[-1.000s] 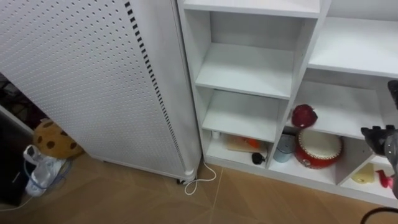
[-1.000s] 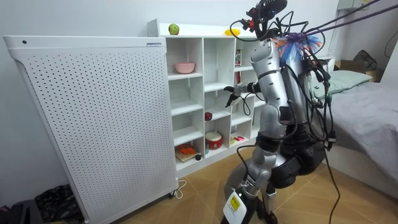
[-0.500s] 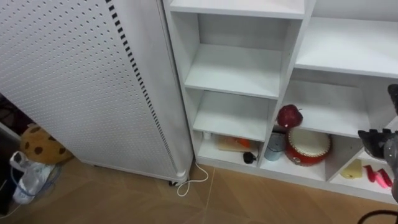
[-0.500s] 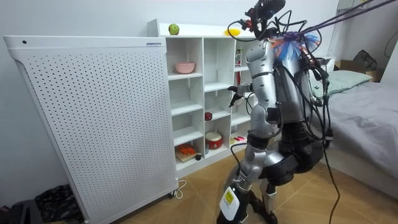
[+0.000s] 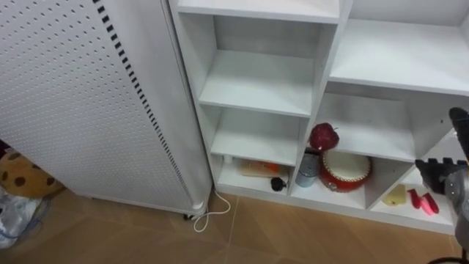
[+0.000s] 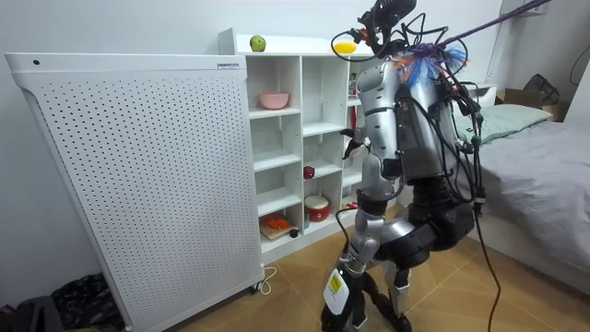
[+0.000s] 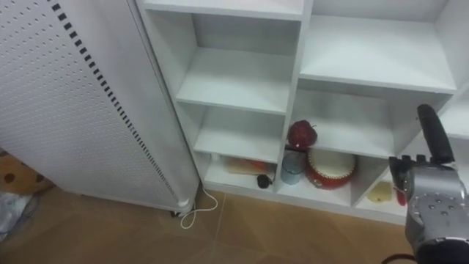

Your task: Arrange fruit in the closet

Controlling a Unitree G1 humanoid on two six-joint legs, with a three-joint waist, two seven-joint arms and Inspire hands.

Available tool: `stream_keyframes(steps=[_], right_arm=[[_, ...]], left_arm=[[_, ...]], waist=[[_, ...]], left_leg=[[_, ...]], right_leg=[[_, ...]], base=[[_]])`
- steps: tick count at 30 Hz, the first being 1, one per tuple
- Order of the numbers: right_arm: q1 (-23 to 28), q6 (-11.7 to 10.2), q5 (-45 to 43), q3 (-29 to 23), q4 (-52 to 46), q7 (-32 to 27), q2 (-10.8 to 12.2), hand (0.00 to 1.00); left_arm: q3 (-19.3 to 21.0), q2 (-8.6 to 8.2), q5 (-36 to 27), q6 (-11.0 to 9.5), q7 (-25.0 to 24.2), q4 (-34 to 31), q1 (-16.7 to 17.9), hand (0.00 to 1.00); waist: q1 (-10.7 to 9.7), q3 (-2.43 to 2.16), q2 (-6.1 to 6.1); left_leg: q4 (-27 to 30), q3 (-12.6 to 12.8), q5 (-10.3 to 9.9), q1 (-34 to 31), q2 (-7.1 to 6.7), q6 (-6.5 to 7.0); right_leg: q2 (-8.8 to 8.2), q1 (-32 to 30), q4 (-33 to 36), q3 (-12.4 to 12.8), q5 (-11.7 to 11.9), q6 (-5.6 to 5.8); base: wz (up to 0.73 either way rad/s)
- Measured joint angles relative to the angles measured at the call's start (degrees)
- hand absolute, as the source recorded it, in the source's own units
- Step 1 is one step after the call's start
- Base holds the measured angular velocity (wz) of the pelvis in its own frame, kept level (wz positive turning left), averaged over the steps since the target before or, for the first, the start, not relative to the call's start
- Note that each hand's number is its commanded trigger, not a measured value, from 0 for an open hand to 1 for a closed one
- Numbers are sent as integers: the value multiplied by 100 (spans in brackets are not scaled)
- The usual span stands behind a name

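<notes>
A dark red apple sits at the left end of a middle shelf of the white closet, just above a grey cup. In the room view a green apple and a yellow fruit lie on the closet's top. I stand close in front of the closet. My right hand is held up at the right edge, thumb raised and fingers relaxed, open and empty. It hangs well to the right of the red apple, in front of the lower right compartments.
The bottom row holds a flat orange item, a grey cup, a round red drum and small yellow and red things. A pink bowl is on an upper shelf. A perforated white panel stands left. A bed is behind me.
The whole eye view has slid left, so the camera has swung right. In the room view my body has turned and shifted nearer the closet. The right hand keeps its pose.
</notes>
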Motion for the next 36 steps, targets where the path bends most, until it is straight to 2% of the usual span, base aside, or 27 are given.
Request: stream_keyframes(steps=[4, 7, 11, 14, 17, 19, 20, 22, 23, 24, 27, 29, 31, 33, 35, 36], right_arm=[[271, 154, -52, 24, 154, 458, 40, 0], [512, 364, -324, 273, 580, 965, 50, 0], [968, 602, -1050, 583, 994, 1530, 46, 0], [1329, 731, -1516, 690, 1214, 1959, 46, 0], [1768, 748, -1899, 1039, 1480, 2398, 47, 0], [2239, 793, -2369, 1072, 1504, 2527, 69, 0], [2557, 796, -2622, 1079, 1500, 2571, 117, 0], [3106, 782, -2892, 1148, 1493, 2622, 173, 0], [3459, 783, -3192, 1148, 1498, 2591, 259, 0], [3741, 784, -3497, 1155, 1497, 2537, 352, 0], [4248, 778, -4264, 1218, 1469, 2528, 548, 0], [4537, 743, -4687, 1247, 1408, 2567, 641, 0], [4829, 667, -5060, 1253, 1401, 2567, 796, 0], [5163, 666, -5830, 1252, 1283, 2626, 983, 0], [5390, 681, -6196, 1251, 1310, 2647, 1045, 0], [5513, 689, -6344, 1278, 1346, 2648, 1078, 0]], left_arm=[[10, 0, 0, 17, -131, 44, -54, 0], [7, 4, 0, 30, -277, 117, -64, 0], [18, 31, -60, 95, -511, 378, -308, 0], [197, 118, -116, 67, -617, 552, -516, 0], [288, 286, -238, -113, -608, 577, -578, 0], [470, 328, -223, -296, -573, 578, -484, 0], [588, 368, -223, -413, -542, 578, -312, 0], [773, 419, -168, -540, -411, 520, 97, 0], [958, 439, -115, -558, -274, 356, 451, 0], [1089, 450, -18, -565, -151, 262, 764, 0], [1162, 464, 338, -595, -14, 80, 1236, 0], [1191, 452, 342, -681, 33, -33, 1414, 0], [1350, 424, 377, -745, 89, -115, 1543, 0], [1498, 414, 572, -762, 153, -389, 1787, 0], [1637, 350, 687, -751, 175, -561, 1809, 0], [1635, 320, 723, -747, 197, -573, 1782, 0]], waist=[[17, 15, -23], [33, 28, -44], [23, 47, -95], [-7, 56, -109], [-106, 54, -105], [-94, 47, -94], [-92, 41, -97], [-75, -26, -62], [-71, -114, -64], [-75, -182, -54], [-142, -231, -15], [-175, -240, -12], [-194, -269, -59], [-348, -329, -141], [-407, -340, -166], [-428, -326, -162]], left_leg=[[-98, 1, -18, 262, 3, -10], [-241, 4, -28, 536, 78, -27], [-585, 3, 22, 904, 86, -61], [-734, 8, 32, 1153, 86, -65], [-962, -32, 50, 1455, 104, -94], [-1159, -74, 63, 1706, 129, -114], [-1323, -89, 73, 1903, 128, -124], [-1556, -96, 80, 2193, 144, -123], [-1703, -88, 90, 2382, 141, -111], [-1868, -79, 104, 2582, 118, -103], [-2349, -39, 210, 3224, 43, -66], [-2602, -38, 246, 3631, -3, -65], [-2835, -33, 259, 4011, -23, -69], [-3056, -38, 259, 4435, -44, -71], [-3182, -46, 259, 4699, -59, -71], [-3288, -28, 259, 4901, -73, -71]], right_leg=[[21, 260, -107, -7, -18, 12], [108, 561, -333, -44, 11, 25], [165, 910, -675, -55, 104, 26], [158, 1160, -798, -75, 104, 30], [176, 1560, -1070, -262, 99, 20], [264, 1873, -1368, -317, 124, 62], [285, 2097, -1568, -345, 156, 88], [334, 2455, -1908, -458, 223, 114], [374, 2659, -2113, -476, 253, 159], [374, 2862, -2284, -493, 285, 197], [365, 3523, -2751, -578, 390, 292], [363, 3957, -3033, -635, 415, 340], [371, 4350, -3305, -686, 434, 377], [403, 4849, -3649, -787, 463, 433], [443, 5189, -3886, -820, 509, 489], [460, 5392, -4008, -746, 535, 512]], base=[[-1], [-8], [-3], [2], [15], [14], [0], [0], [0], [3], [15], [17], [11], [18], [16], [0]])
